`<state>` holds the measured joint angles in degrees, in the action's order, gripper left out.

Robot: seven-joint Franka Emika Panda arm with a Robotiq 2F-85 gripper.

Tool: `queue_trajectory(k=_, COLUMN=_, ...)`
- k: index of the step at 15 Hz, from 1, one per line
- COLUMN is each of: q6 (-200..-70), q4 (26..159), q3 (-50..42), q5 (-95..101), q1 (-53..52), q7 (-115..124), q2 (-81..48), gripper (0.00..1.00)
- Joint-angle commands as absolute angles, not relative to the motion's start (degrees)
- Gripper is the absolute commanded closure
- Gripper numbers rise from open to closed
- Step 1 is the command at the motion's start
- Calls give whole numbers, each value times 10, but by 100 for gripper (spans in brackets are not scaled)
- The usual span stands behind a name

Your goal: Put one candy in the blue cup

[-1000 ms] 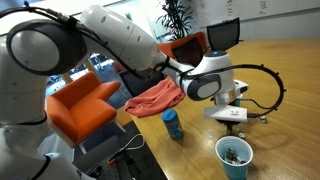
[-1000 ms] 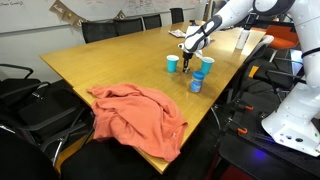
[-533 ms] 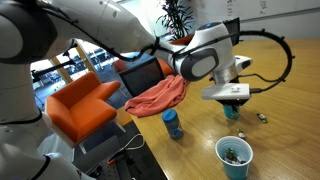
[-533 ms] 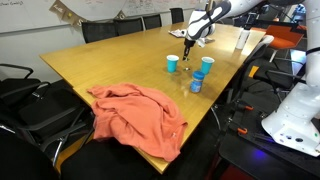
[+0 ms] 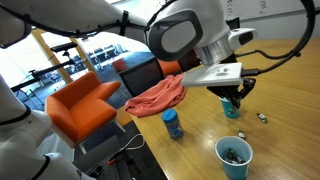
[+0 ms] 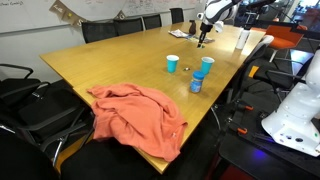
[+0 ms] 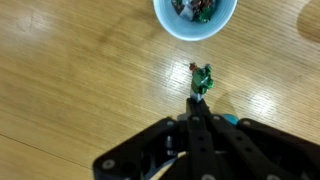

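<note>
My gripper [image 7: 198,95] is shut, and a green-wrapped candy [image 7: 203,77] is pinched at its tips above the wooden table. A light turquoise cup [image 7: 196,22] holding several candies stands just ahead of the fingertips. In both exterior views the gripper [image 5: 236,98] [image 6: 203,38] hangs raised over the table. Two turquoise cups show there: one [image 5: 236,157] [image 6: 207,65] with candies inside, and one [image 5: 231,110] [image 6: 172,63] right under or behind the gripper. The one with candies inside is the cup ahead of the fingertips in the wrist view.
A stubby dark-blue bottle [image 5: 173,123] [image 6: 196,83] stands by the cups near the table edge. An orange cloth [image 5: 158,97] [image 6: 135,115] lies over the table's corner. A loose candy [image 5: 262,117] lies on the wood. Chairs ring the table.
The gripper was low at the table surface beside the cups. It has risen well above the table, shut with the candy in its tips, and the arm has swung upward.
</note>
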<state>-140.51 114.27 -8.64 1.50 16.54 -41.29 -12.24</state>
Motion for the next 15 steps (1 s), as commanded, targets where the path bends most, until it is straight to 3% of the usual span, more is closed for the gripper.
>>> queue_trajectory(k=1, q6=-1411, q4=1250, q3=-113, q5=30, q1=170, q7=-378, q2=-28, gripper=100)
queue_trajectory(k=7, q6=-1451, q4=1344, q3=-146, q5=43, q1=167, q7=-328, q2=19, gripper=100)
queue_trajectory(k=15, q6=-1614, q4=1375, q3=-146, q5=47, q1=161, q7=-264, q2=-25, gripper=100)
